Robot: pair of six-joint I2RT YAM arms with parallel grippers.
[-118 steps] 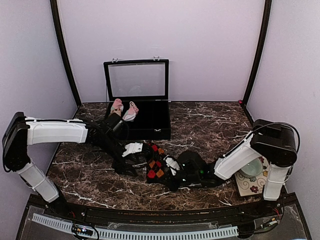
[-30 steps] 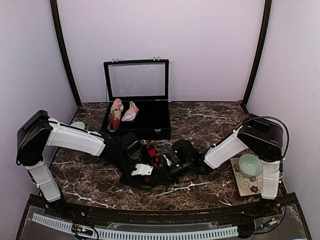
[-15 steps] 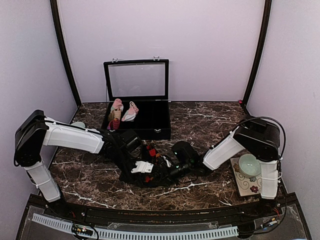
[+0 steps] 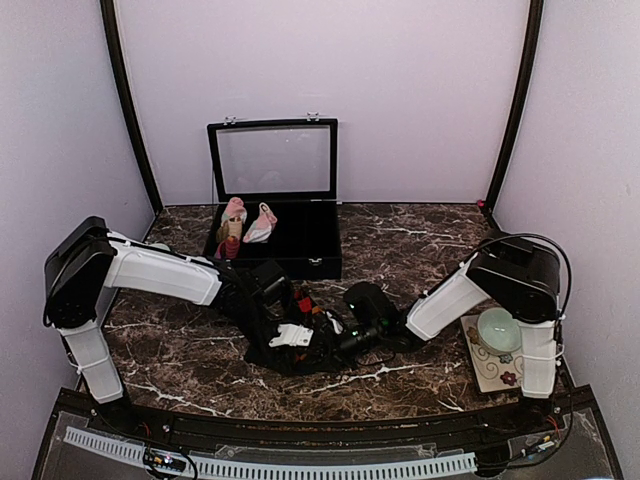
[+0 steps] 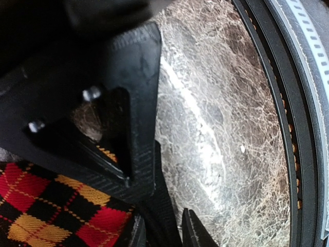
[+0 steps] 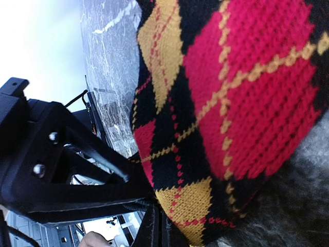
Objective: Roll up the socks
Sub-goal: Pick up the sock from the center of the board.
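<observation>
The black argyle sock (image 4: 303,305) lies bunched at the table's middle front, and its red and yellow diamonds fill the right wrist view (image 6: 241,103). My left gripper (image 4: 292,338) is shut on the sock's black edge (image 5: 163,226), low over the marble. My right gripper (image 4: 345,338) meets it from the right and is shut on the sock's lower edge (image 6: 159,226). The two grippers are almost touching. The pink sock (image 4: 263,224) lies in the black case.
An open black case (image 4: 300,240) with a glass lid stands at the back centre, with an upright pink-topped roll (image 4: 232,228) inside it. A pale cup (image 4: 499,330) sits on a floral coaster at the right. The table's front rail (image 5: 308,103) is close.
Since 3.9 s ago both grippers have closed in on the argyle sock from either side and bunched it. Over the last second the left arm has shifted slightly right.
</observation>
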